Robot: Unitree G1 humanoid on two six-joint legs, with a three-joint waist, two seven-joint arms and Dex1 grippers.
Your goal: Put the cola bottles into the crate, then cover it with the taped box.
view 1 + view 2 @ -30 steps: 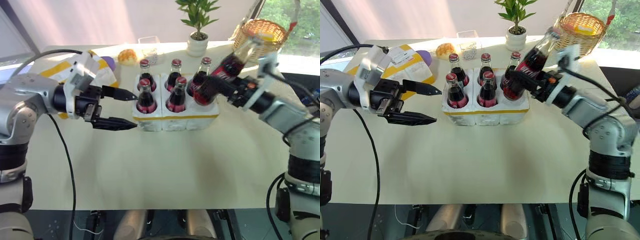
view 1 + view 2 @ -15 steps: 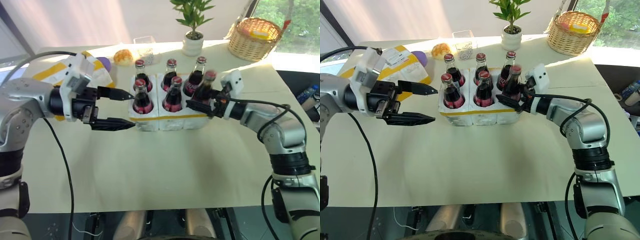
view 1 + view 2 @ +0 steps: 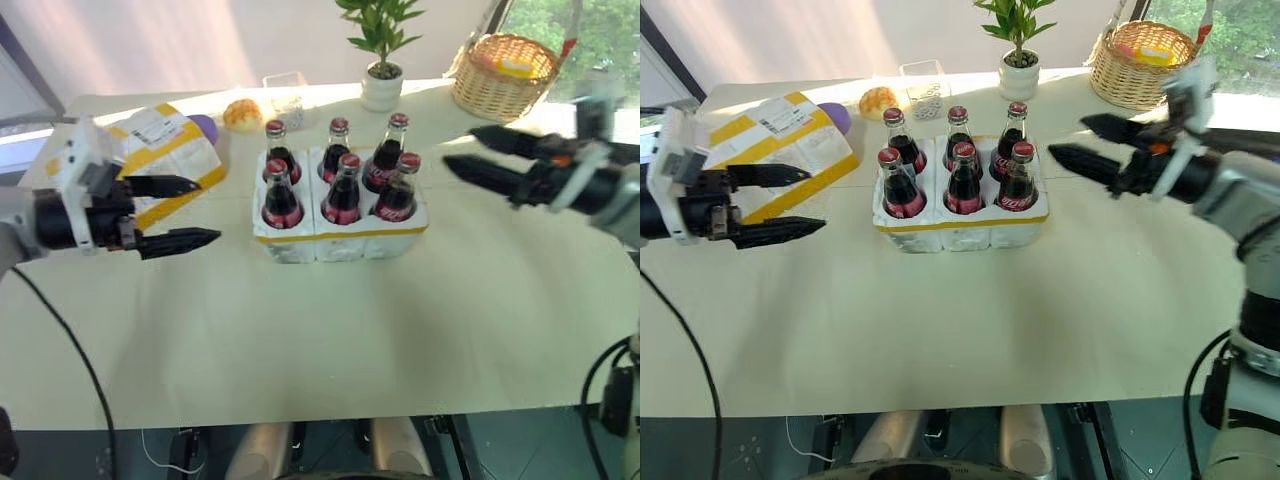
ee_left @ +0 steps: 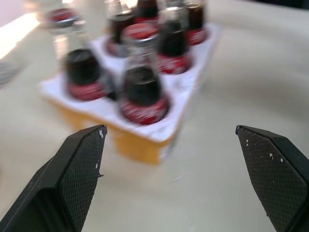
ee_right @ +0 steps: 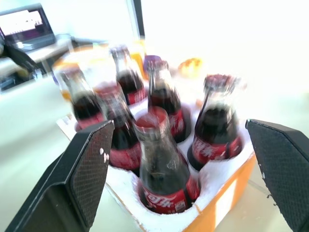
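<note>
Both arms have pulled back from the crate (image 3: 960, 228): the right gripper (image 3: 1087, 140) has let go of the sixth bottle, now standing in the near right well, and hangs to the right, jaws wide and empty. Left gripper (image 3: 790, 202) hangs left of the crate above the desk (image 3: 960, 330), jaws wide, empty. All six cola bottles (image 3: 963, 178) stand upright in the crate. Farther left lies the taped box (image 3: 790, 140).
</note>
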